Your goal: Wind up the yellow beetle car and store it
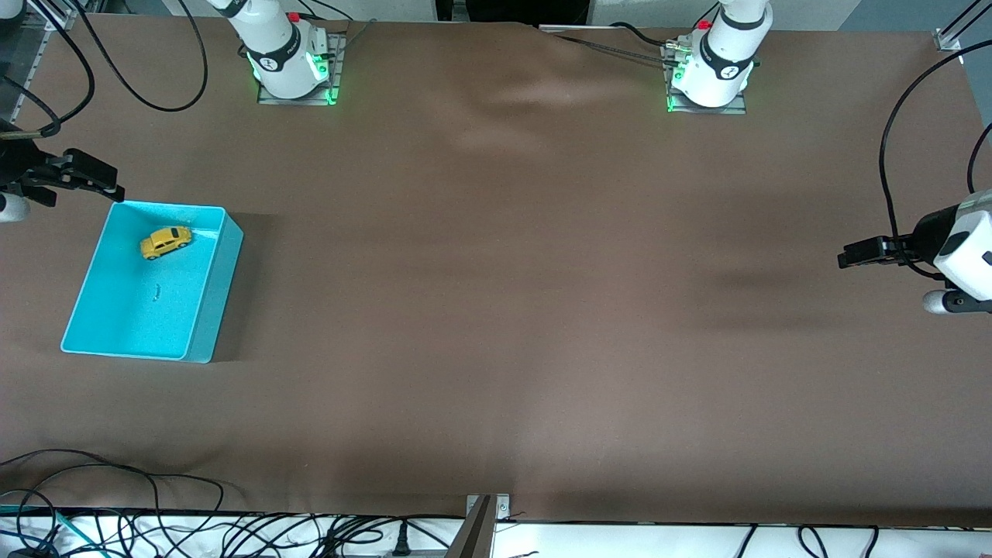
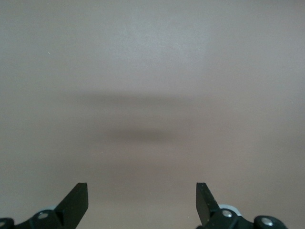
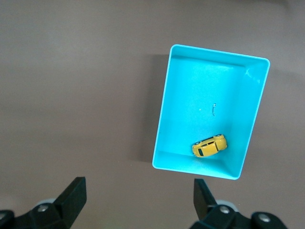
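Note:
The yellow beetle car (image 1: 166, 242) lies inside the cyan bin (image 1: 217, 287), in the part of the bin farther from the front camera, at the right arm's end of the table. In the right wrist view the car (image 3: 209, 146) sits near one short wall of the bin (image 3: 200, 90). My right gripper (image 1: 105, 180) is open and empty, in the air just off the bin's corner; its fingers (image 3: 76, 191) frame bare table beside the bin. My left gripper (image 1: 846, 257) is open and empty over bare table at the left arm's end, and its fingers (image 2: 78, 195) frame only the table.
The brown table cover (image 1: 496, 310) spreads between the arms. The two arm bases (image 1: 291, 62) (image 1: 709, 74) stand along the edge farthest from the front camera. Loose cables (image 1: 155, 527) run along the nearest edge.

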Motion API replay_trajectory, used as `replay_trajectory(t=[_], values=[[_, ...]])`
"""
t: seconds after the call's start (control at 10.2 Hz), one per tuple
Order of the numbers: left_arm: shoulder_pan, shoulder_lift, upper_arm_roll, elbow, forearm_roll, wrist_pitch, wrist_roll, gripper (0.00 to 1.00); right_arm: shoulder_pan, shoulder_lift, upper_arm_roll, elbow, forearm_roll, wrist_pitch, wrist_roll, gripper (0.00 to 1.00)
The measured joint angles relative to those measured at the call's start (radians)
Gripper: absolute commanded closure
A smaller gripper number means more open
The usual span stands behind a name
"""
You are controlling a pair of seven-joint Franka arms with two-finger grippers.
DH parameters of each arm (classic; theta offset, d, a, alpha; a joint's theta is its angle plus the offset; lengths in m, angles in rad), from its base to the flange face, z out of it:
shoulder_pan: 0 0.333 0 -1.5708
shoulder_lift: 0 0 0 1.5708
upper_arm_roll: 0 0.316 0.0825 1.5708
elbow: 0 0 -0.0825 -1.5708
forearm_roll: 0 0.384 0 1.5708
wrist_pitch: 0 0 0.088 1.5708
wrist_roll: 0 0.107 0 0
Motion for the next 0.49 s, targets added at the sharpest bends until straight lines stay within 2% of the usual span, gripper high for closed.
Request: replay_trajectory(t=[0.49], values=[[0.000, 0.000, 0.000, 0.000, 0.000, 0.000, 0.000, 0.00, 0.005, 0.007, -0.008, 0.000, 0.020, 0.000, -0.001, 0.00]])
